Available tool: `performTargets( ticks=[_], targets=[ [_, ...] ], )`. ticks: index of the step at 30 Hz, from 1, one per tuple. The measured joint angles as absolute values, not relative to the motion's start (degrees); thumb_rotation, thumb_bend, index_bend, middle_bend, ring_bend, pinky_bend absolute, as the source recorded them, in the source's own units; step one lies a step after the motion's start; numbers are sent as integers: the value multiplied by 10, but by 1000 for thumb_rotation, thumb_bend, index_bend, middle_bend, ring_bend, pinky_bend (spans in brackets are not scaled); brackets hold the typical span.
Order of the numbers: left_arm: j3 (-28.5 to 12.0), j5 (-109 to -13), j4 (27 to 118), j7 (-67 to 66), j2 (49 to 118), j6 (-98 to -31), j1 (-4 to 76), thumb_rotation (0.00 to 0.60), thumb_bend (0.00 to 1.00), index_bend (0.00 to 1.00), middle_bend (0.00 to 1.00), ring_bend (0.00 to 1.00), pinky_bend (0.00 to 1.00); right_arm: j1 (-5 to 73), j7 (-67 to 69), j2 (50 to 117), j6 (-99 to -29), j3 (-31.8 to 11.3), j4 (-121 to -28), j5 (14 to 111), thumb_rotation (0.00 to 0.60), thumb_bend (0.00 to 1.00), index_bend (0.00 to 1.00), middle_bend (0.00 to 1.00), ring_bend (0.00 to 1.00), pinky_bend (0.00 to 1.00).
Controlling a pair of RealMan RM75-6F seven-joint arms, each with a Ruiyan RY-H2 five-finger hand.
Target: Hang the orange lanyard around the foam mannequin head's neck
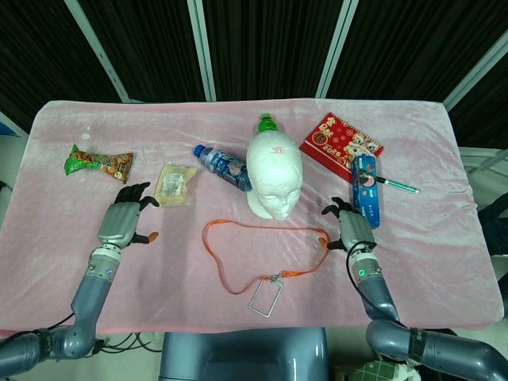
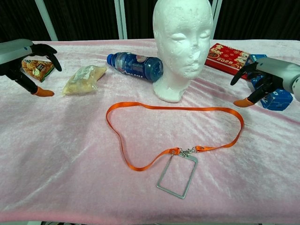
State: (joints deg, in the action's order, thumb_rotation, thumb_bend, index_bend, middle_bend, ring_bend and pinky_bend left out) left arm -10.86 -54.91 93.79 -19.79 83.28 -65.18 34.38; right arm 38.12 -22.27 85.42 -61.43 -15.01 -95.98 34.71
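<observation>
The orange lanyard [image 1: 266, 238] [image 2: 140, 110] lies in a loop on the pink cloth, its clear badge holder [image 1: 264, 298] [image 2: 176, 175] at the near side. Just behind it the white foam mannequin head [image 1: 275, 175] [image 2: 182, 42] stands upright. My right hand [image 1: 351, 225] [image 2: 268, 76] hovers open just right of the loop's right end, holding nothing. My left hand [image 1: 127, 217] [image 2: 21, 55] is open over the cloth well left of the loop, fingers apart and empty.
A blue water bottle [image 1: 223, 166] [image 2: 136, 65] lies left of the head. A snack bag [image 1: 175, 182] and a green packet [image 1: 97, 163] sit near my left hand. A red booklet [image 1: 340, 144], blue box [image 1: 365, 189] and pen [image 1: 398, 186] lie right of the head.
</observation>
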Motion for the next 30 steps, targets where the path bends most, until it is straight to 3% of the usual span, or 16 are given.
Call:
performTargets(
  ticks=[11, 30],
  targets=[
    [-114, -585, 909, -135, 856, -648, 341, 600, 198, 364, 46, 0, 0, 402, -246, 919, -625, -146, -873, 341, 600, 192, 483, 104, 123, 167],
    [-105, -637, 892, -109, 868, -652, 335, 600, 198, 373, 46, 0, 0, 408, -236, 984, -607, -147, -781, 349, 600, 234, 525, 114, 124, 167]
  ],
)
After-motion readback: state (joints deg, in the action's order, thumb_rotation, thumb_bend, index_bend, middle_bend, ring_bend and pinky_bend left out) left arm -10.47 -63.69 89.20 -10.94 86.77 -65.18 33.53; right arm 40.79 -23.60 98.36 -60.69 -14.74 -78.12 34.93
